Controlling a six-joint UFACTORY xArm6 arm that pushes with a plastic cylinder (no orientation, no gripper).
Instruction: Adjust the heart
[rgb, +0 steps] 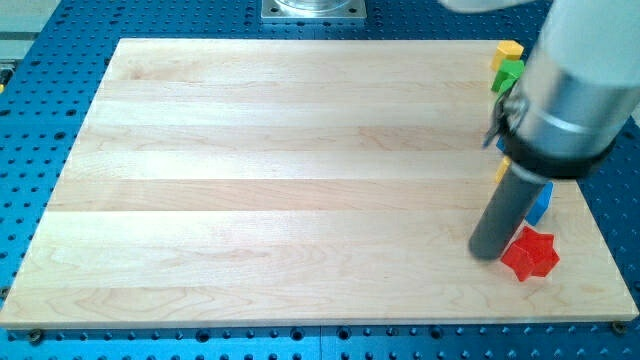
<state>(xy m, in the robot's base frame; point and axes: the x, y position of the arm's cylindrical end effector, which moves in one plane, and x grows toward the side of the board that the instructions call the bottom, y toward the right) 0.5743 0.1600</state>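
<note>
Crowding is the main hazard here. My tip (487, 252) is a bare rod with nothing to clench or release, so it grasps nothing and can only shove. It rests on the board (280, 180), with the red block (529, 254), which looks star-like, just beside it on the view's right, perhaps touching. A blue block (541, 205) sits just above that, half hidden behind the rod. A green block (509, 72) and a yellow block (509, 47) lie well above my tip near the board's edge. I cannot tell which block is the heart; the arm may be covering it. I judge that any push toward the view's right could carry the wrong block off the nearby edge.
</note>
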